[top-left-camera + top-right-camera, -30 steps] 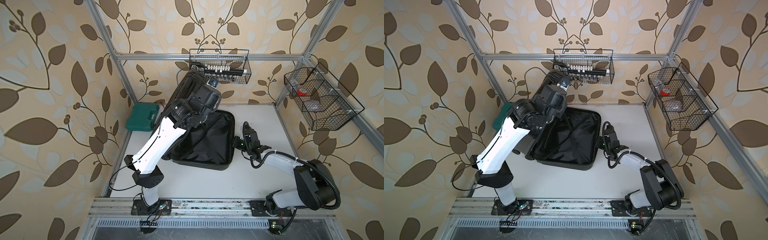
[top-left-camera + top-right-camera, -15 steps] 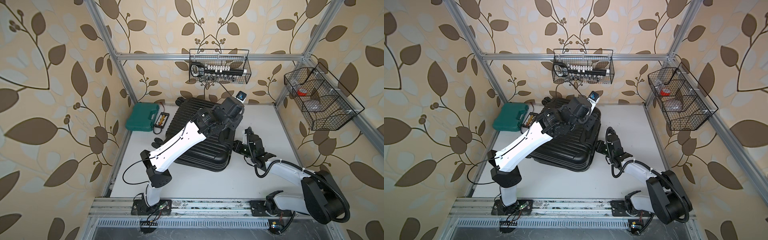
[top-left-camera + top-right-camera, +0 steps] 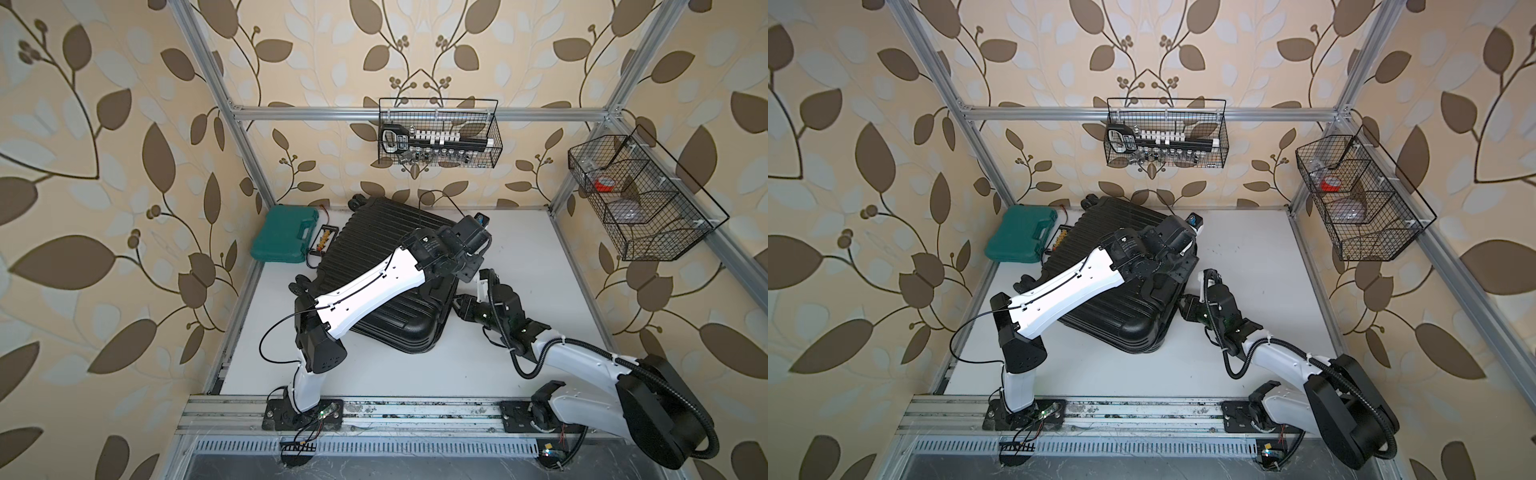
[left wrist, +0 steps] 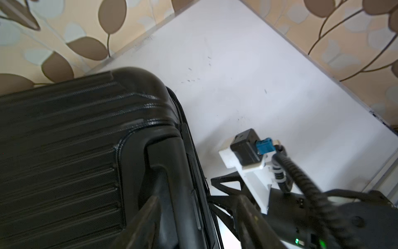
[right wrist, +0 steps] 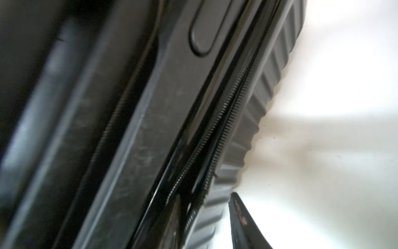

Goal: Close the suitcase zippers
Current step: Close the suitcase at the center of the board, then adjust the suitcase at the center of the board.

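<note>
a second ago the suitcase lay open, its lid held up by the left arm. now the lid is down and the shells meet. it lies flat on the table, centre toward 11 o'clock, with the tool case at its 10 o'clock. so the shutting looks done and zipping can start.

the left gripper has let go: its jaws stand apart over the handle edge at the suitcase's 3 o'clock, holding nothing. the right gripper sits at the rim near 4 o'clock, jaws also parted, nothing seen between them.

in the right wrist view the zipper shows two rows of teeth not yet joined. no pull can be made out. the left arm covers much of the lid, and the far rim is out of sight.
</note>
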